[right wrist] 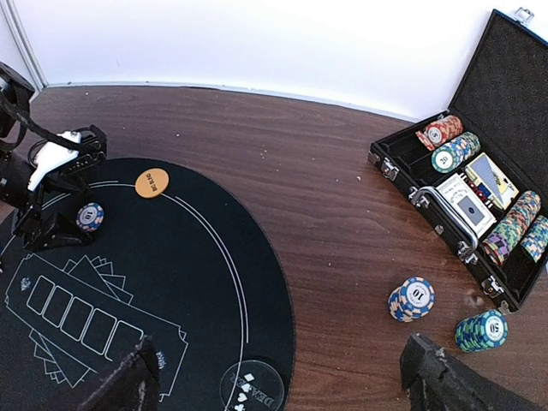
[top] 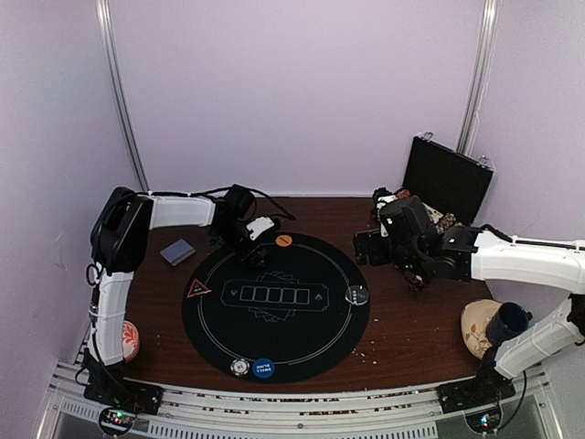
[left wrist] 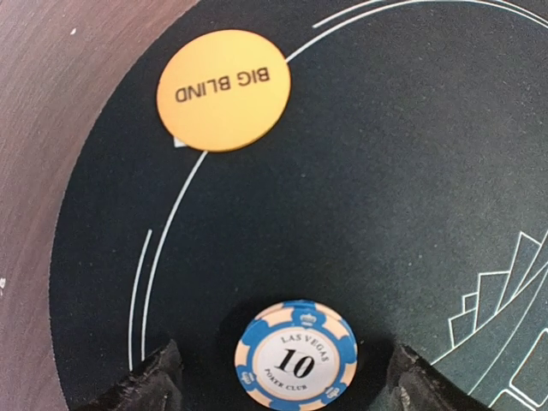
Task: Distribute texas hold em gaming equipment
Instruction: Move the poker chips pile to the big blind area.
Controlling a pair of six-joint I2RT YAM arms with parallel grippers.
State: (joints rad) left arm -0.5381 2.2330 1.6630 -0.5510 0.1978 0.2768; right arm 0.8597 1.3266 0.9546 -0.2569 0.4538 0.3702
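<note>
Left tool (left wrist: 287,378) wide apart and empty, blue-and-white poker chip (left wrist: 295,355) flat in the gap, untouched.

A blue-and-white 10 poker chip (left wrist: 296,355) lies flat at the black mat's (left wrist: 385,171) far-left edge, near the orange Big Blind button (left wrist: 223,90).

The top view sits high behind the arm bases, looking down and forward over the whole brown wooden bench (top: 416,320) and the round black mat (top: 274,311). The left wrist view hangs close above the mat's far-left rim, facing straight down. The right wrist view looks from higher up on the right, toward the far left. All three share the round orange "BIG BLIND" disc (left wrist: 223,90).
</note>
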